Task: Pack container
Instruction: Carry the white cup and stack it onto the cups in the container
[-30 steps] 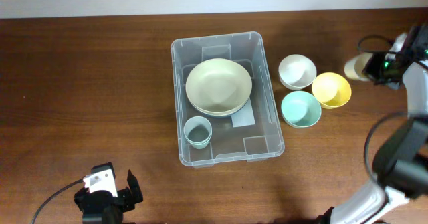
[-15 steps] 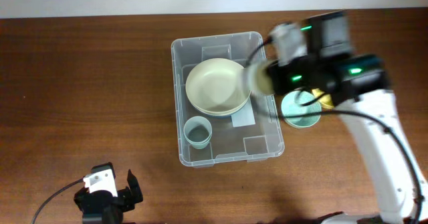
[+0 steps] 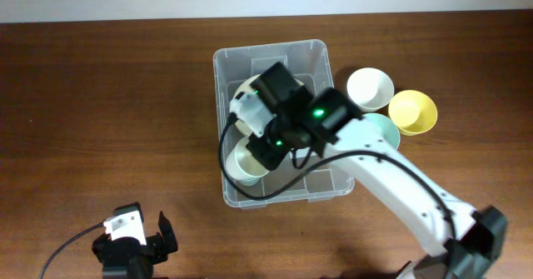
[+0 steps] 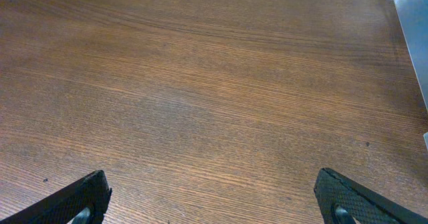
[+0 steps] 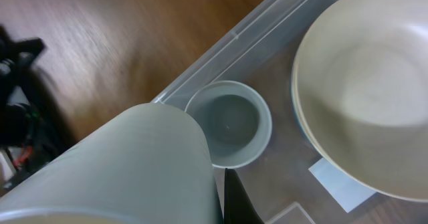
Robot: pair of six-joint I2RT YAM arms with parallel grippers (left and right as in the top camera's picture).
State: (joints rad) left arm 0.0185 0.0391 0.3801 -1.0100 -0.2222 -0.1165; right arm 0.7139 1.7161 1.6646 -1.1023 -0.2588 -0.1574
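Note:
The clear plastic container (image 3: 271,47) stands mid-table; its rim also shows in the right wrist view (image 5: 261,20). Inside it are a large cream bowl (image 5: 374,83) and a small grey-blue cup (image 5: 228,121) upright at the front left. My right gripper (image 3: 268,140) is over the container, shut on a pale cup (image 5: 120,170). It holds that cup just above and beside the grey-blue cup. Only one black finger (image 5: 235,200) shows past the held cup. My left gripper (image 3: 133,246) is wide open and empty over bare wood (image 4: 214,103) at the front left.
Right of the container stand a white bowl (image 3: 370,87), a yellow bowl (image 3: 413,112) and a teal bowl (image 3: 385,129) partly under my right arm. A white label (image 5: 338,184) lies on the container's base.
My right arm has swung left from the table's right edge, carrying the pale cup. It is now over the container's front left. The left arm has not moved.

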